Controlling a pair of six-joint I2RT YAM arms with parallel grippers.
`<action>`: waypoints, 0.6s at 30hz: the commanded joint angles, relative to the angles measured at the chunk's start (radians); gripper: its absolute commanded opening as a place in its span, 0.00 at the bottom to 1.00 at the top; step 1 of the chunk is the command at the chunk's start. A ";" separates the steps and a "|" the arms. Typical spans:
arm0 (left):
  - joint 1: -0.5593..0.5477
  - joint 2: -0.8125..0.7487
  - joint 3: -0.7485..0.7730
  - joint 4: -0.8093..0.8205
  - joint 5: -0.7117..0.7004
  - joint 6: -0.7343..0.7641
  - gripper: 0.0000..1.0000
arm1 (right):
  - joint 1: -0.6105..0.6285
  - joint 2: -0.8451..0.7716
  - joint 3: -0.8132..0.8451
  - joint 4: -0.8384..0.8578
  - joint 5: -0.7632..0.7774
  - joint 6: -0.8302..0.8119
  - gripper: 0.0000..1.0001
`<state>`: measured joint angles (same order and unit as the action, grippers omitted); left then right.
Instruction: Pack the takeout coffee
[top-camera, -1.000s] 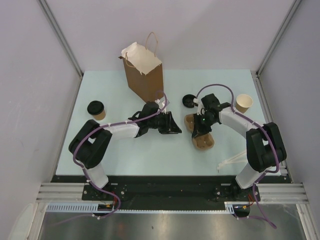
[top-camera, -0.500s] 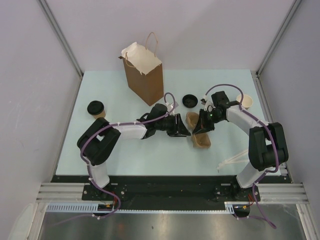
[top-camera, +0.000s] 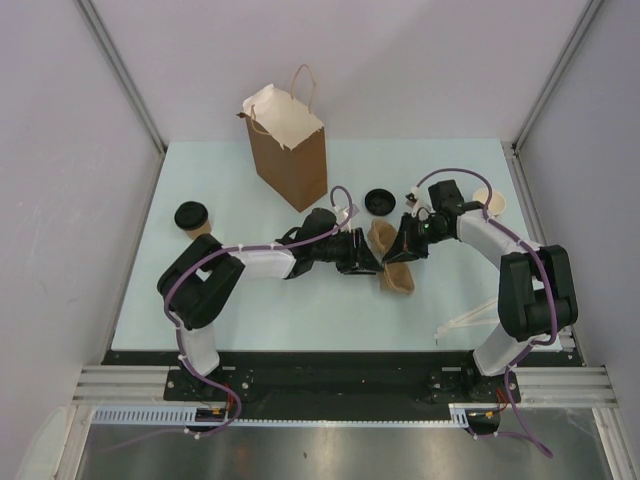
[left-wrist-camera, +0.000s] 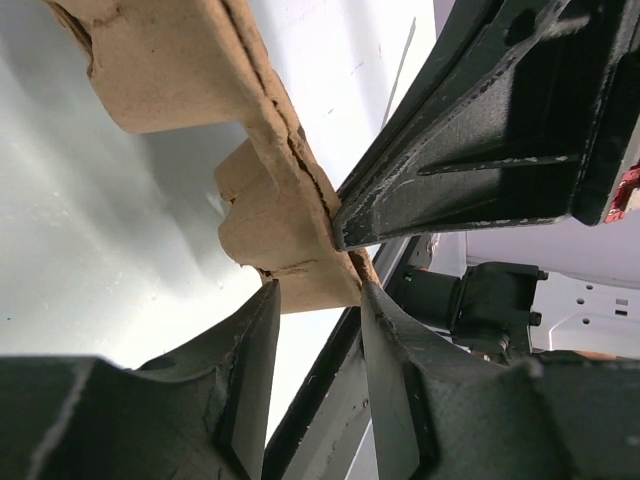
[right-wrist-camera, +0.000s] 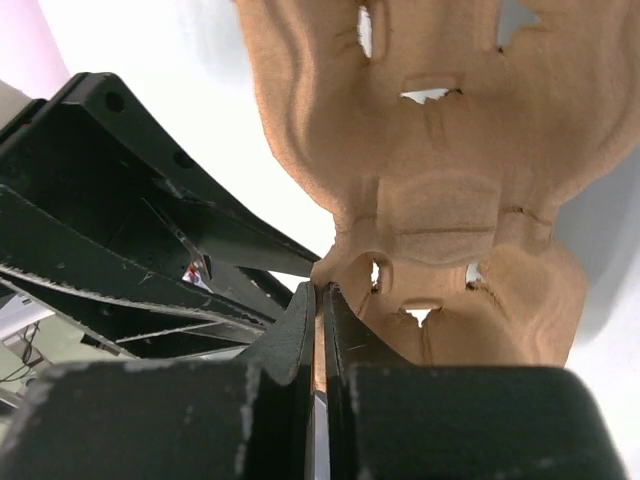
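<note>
Two cups: you have one lidded coffee (top-camera: 191, 218) on the left side of the table (top-camera: 240, 300), well apart from the bag, and one open cup (top-camera: 491, 205) at the far right, partly hidden behind the right arm.
One bag: the bag (top-camera: 290, 160) stands upright at the back, left of centre, with its mouth open and its handles up.
One loose lid: the black lid (top-camera: 378, 201) lies flat on the table between the bag and the open cup, just behind the tray.
One tray: the two-cup pulp tray (top-camera: 398, 278) is mid-table, between your two claws.
Left claw: your left claw (left-wrist-camera: 317, 300) reaches in from the tray's left. Its jaws stand partway apart, and the tray's edge sits just between the tips. You cannot tell from these views whether they press on it.
Right claw: your right claw (right-wrist-camera: 320, 300) comes from the tray's right, and its jaws are pinched tight on the thin rim of the tray.
</note>
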<state>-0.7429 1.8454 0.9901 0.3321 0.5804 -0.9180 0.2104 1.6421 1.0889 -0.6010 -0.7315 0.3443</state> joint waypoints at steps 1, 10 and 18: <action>-0.007 0.006 0.027 0.028 0.004 -0.004 0.43 | -0.003 -0.013 0.008 0.026 -0.051 0.021 0.00; -0.009 -0.002 0.022 0.065 0.018 -0.025 0.43 | 0.004 -0.016 -0.007 0.033 -0.031 0.019 0.00; -0.010 0.015 0.024 0.036 0.007 -0.013 0.43 | 0.018 -0.039 -0.014 0.033 -0.031 0.024 0.00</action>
<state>-0.7444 1.8473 0.9901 0.3565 0.5823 -0.9283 0.2249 1.6417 1.0786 -0.5911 -0.7414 0.3489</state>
